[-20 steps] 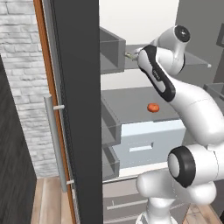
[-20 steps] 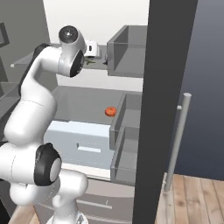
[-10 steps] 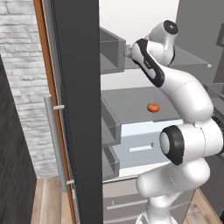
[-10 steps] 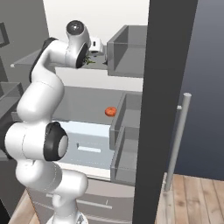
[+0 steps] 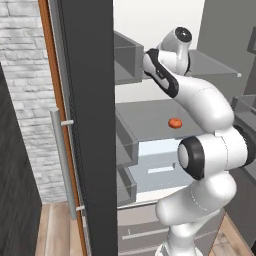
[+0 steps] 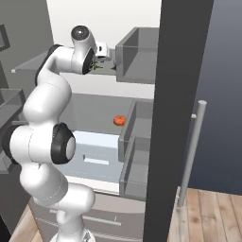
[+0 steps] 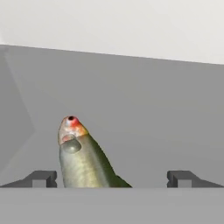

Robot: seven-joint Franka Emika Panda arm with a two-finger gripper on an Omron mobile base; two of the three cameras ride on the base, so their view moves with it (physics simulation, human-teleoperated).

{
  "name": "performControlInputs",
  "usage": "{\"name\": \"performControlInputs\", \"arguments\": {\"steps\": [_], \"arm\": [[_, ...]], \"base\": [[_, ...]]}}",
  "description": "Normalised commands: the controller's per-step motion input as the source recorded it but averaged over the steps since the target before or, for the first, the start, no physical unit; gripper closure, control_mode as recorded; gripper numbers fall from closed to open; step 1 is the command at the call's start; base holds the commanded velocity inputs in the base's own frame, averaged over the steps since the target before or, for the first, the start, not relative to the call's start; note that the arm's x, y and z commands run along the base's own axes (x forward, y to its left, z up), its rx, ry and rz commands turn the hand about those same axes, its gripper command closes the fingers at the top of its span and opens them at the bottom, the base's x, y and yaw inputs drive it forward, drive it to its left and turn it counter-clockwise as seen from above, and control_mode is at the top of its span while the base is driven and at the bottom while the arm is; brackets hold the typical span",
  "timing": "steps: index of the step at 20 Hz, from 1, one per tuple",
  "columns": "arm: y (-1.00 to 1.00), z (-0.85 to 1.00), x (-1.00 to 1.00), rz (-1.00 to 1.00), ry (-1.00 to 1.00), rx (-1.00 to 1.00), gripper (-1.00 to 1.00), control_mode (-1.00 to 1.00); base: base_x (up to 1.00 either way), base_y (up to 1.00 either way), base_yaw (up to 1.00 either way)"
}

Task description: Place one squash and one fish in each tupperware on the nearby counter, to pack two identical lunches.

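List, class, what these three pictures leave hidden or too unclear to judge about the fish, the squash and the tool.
- Fish: hand view, tail end cut off by the bottom edge; right base view, just a tiny green speck.
- Tool: hand view, open; whether its tips touch the fish cannot be told.
- Squash: left base view, too small for detail, and the arm blocks the shelf beside it.

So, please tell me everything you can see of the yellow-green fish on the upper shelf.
The fish is slender and olive yellow-green, with a glossy look, an orange-red snout and a small grey fin behind the head. It lies on the grey fridge shelf, head pointing away from the hand camera, its tail end hidden at the bottom of that view. It sits between the fingertips of the open pincer, nearer the left one; nothing grips it yet.
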Motion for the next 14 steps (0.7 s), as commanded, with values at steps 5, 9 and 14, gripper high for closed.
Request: {"name": "performControlInputs", "arguments": {"steps": [5, 9, 14], "arm": [[0.0, -0.24, 0.26, 0.0, -0.01, -0.04, -1.0, -1.0], [0.0, -0.22, 0.16, 0.0, 0.0, -0.03, -1.0, -1.0], [0.0, -0.41, 0.01, 0.0, 0.04, -0.04, 1.0, -1.0]], "base": [[0.0, 0.0, 0.0], [0.0, 0.0, 0.0], [0.0, 0.0, 0.0]]}}
